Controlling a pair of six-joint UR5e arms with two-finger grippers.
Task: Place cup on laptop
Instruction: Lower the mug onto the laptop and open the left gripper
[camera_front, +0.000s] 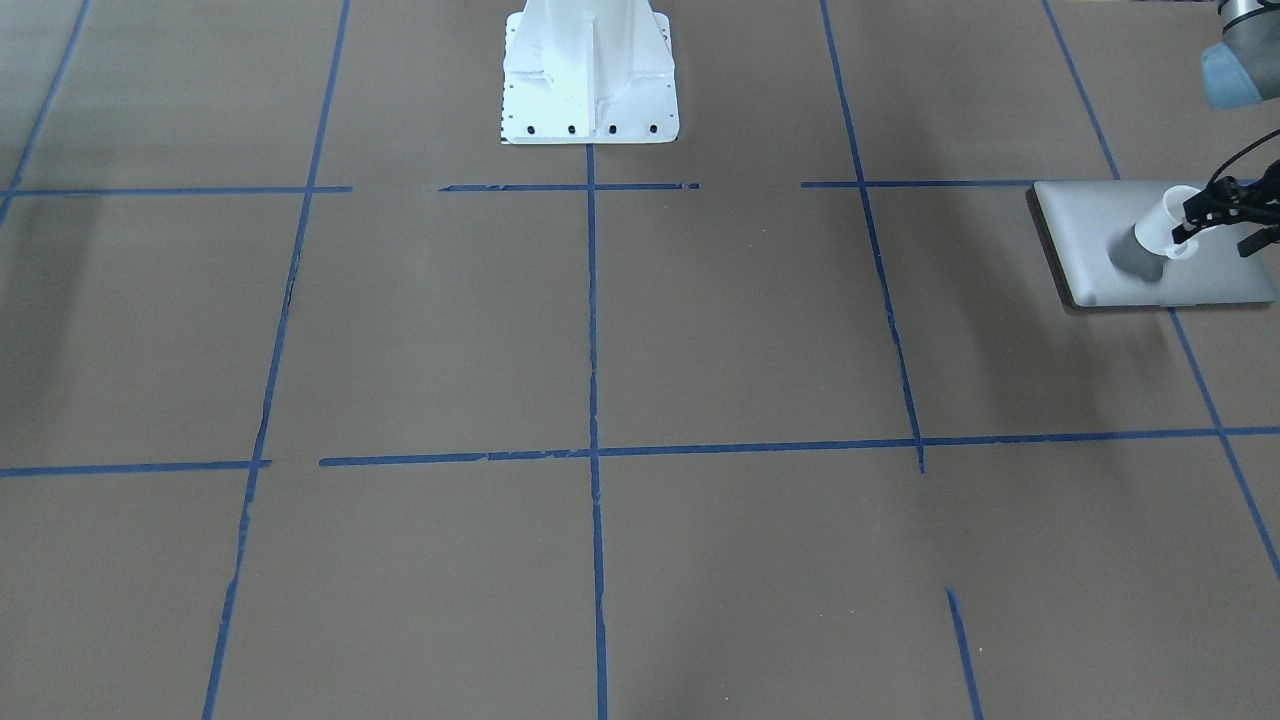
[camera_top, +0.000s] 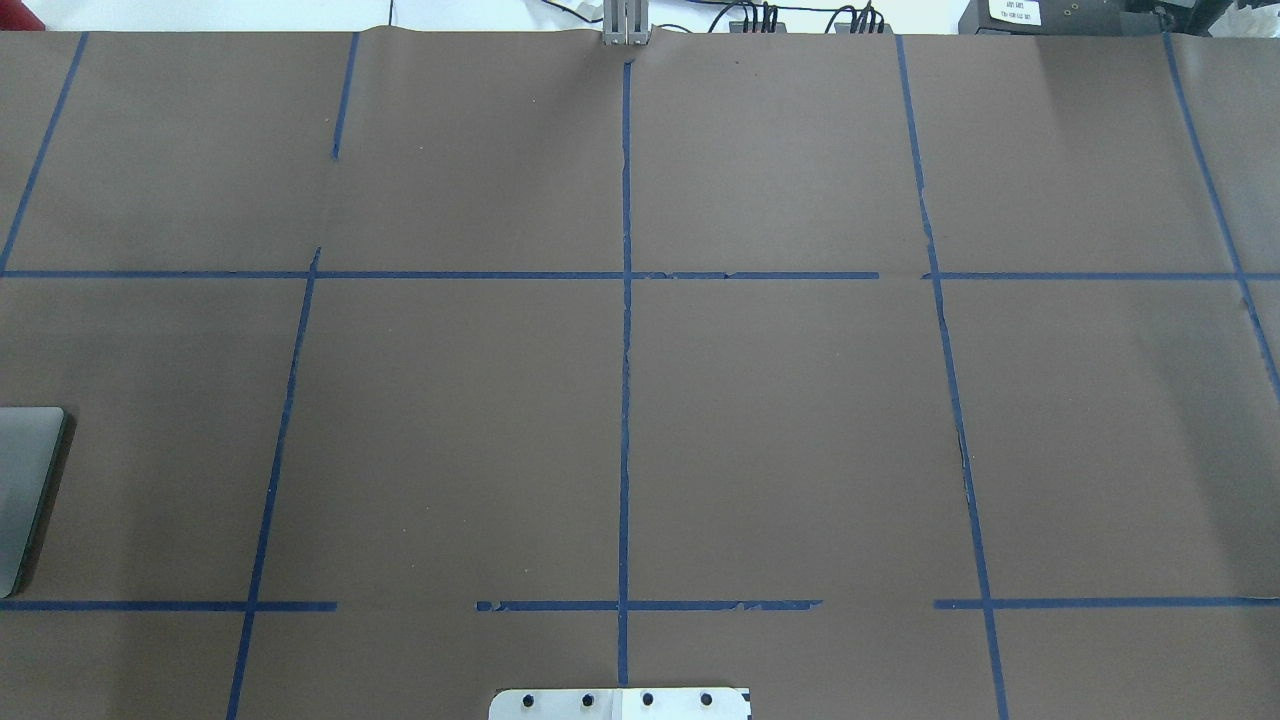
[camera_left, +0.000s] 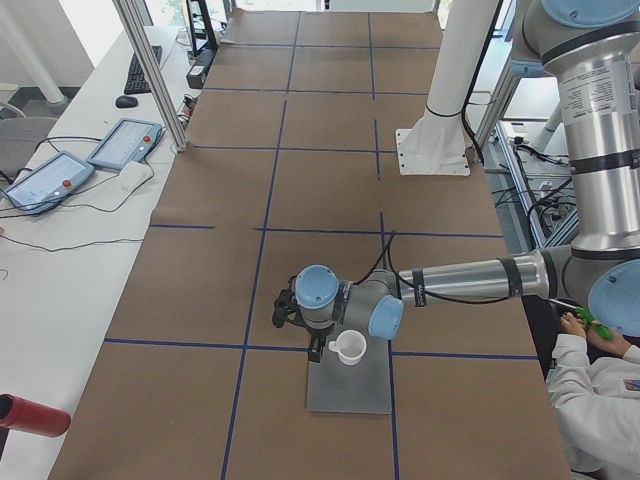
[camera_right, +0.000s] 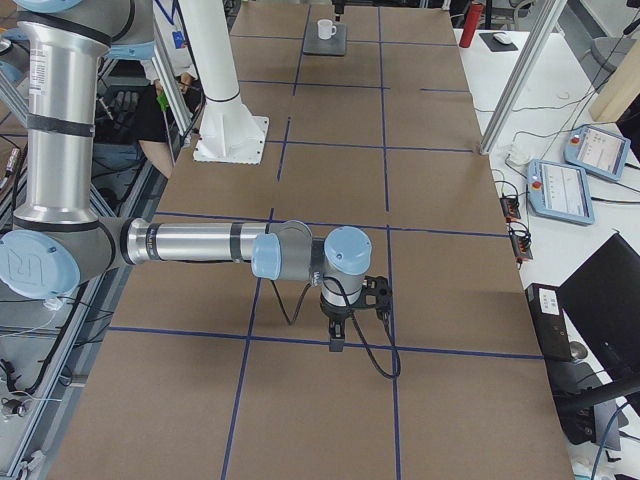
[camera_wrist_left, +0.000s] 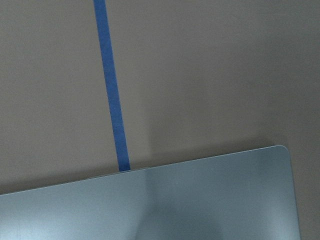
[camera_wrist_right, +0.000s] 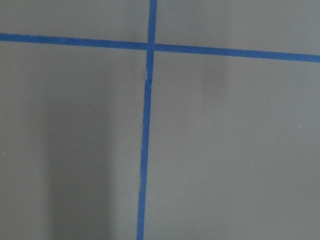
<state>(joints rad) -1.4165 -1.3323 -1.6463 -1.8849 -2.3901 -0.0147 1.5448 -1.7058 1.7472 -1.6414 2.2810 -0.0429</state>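
One small white cup (camera_front: 1160, 225) stands upright on the laptop (camera_front: 1100, 245), its base on the silver-grey lid, its shadow falling right beside it and its loop handle turned toward my left gripper (camera_front: 1215, 238). The lid lies closed and flat on the brown table (camera_front: 700, 330), far out on my left side, so the overhead view catches only a rounded corner and one edge of it at the frame's left border. My left jaws look apart in the front-facing view: one black finger (camera_front: 1190, 222) crosses in front of the cup's rim while the other sits off to the side, clear of the cup, so I am not clamped on it. Seen from the table's left end, my left wrist hangs low over the end of the lid farther from that camera, just beside the cup. My left wrist camera sees only a corner of the lid and a strip of blue tape (camera_front: 592, 330) meeting its edge. My right gripper (camera_right: 338, 338) points straight down near a crossing of tape lines, well apart from the laptop, toward the other end of the table. It shows in the right-end view alone, and I cannot tell whether those jaws are apart or together. My right wrist camera shows brown surface and a tape cross. The white pedestal (camera_front: 588, 75) stands on the table between my two arms.
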